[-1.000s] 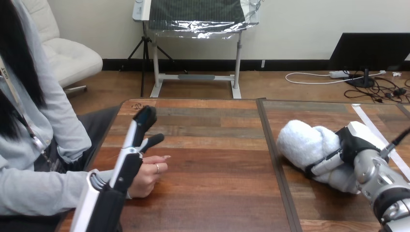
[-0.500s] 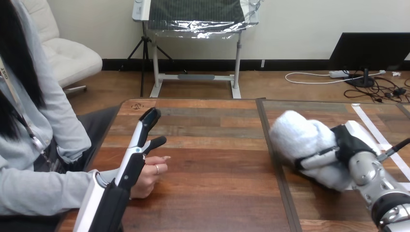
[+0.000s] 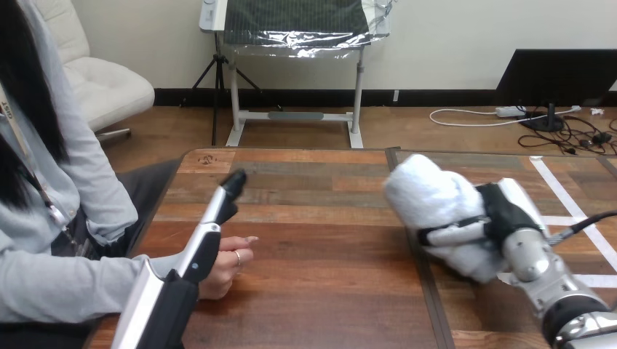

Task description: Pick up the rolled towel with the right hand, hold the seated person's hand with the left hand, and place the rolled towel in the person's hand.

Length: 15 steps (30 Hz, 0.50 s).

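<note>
Fingers (image 3: 452, 234) of the right hand (image 3: 507, 216) are curled round the towel (image 3: 429, 195), right of centre over the worktop (image 3: 320, 280).
The person's hand (image 3: 233, 259) lies well to its left, loosely closed. The left hand (image 3: 207, 236), fingers straight, stands just beside it, not gripping. The towel's long axis runs far-left to near-right.

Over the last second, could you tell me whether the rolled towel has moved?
Yes. The rolled towel, gripped in the right hand, has travelled left: it was right of the table seam and now overlaps it.
</note>
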Tool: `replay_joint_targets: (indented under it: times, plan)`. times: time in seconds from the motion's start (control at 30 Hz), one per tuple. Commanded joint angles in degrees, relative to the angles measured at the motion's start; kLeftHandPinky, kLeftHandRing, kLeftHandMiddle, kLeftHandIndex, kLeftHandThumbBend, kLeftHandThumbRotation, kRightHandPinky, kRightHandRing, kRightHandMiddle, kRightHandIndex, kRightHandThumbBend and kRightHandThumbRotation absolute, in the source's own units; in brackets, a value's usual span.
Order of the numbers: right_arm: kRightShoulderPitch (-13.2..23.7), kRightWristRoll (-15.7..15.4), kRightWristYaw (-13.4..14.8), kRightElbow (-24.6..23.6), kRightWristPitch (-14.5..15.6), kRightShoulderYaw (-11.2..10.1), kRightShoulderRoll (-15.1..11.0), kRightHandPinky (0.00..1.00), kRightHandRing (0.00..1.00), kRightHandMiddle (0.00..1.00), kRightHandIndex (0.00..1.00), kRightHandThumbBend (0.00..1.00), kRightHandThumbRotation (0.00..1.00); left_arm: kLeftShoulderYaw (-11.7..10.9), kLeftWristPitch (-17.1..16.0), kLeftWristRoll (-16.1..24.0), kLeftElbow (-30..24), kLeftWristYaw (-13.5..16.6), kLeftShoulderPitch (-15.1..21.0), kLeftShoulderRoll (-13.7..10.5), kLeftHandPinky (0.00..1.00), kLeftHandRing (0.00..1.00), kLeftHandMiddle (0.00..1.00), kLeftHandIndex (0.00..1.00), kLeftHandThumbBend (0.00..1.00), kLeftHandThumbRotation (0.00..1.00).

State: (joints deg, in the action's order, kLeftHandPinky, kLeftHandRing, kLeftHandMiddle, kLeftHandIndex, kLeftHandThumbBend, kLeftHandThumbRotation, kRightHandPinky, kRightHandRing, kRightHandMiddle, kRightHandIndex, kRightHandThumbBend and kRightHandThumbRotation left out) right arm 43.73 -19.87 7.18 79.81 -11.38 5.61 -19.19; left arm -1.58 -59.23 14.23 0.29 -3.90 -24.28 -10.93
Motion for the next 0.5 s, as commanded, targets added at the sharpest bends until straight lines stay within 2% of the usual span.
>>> replay_joint_targets:
  times: [0.0,0.33,0.47]
  plan:
    - [2.9,1.9,0.5,-2.5,-3.1,-1.9,1.2,0.43,0.48,0.52,0.51,0.84,0.0,-1.7,1.0,2.4,-2.7,1.3,1.7,0.4,0.94,0.93,0.95,0.95,1.0,0.63]
    - [3.1,2.8,0.3,-2.9,-6.1,-2.3,2.3,0.36,0.42,0.5,0.51,0.83,0.0,-3.0,3.4,7.3,-3.4,3.7,1.7,1.2,0.92,0.91,0.92,0.92,1.0,0.54]
    - [3.2,3.1,0.1,-3.1,-7.6,-2.5,2.8,0.35,0.41,0.51,0.52,0.83,0.0,-4.0,4.9,10.8,-4.1,5.2,1.7,1.2,0.92,0.92,0.93,0.93,1.0,0.53]
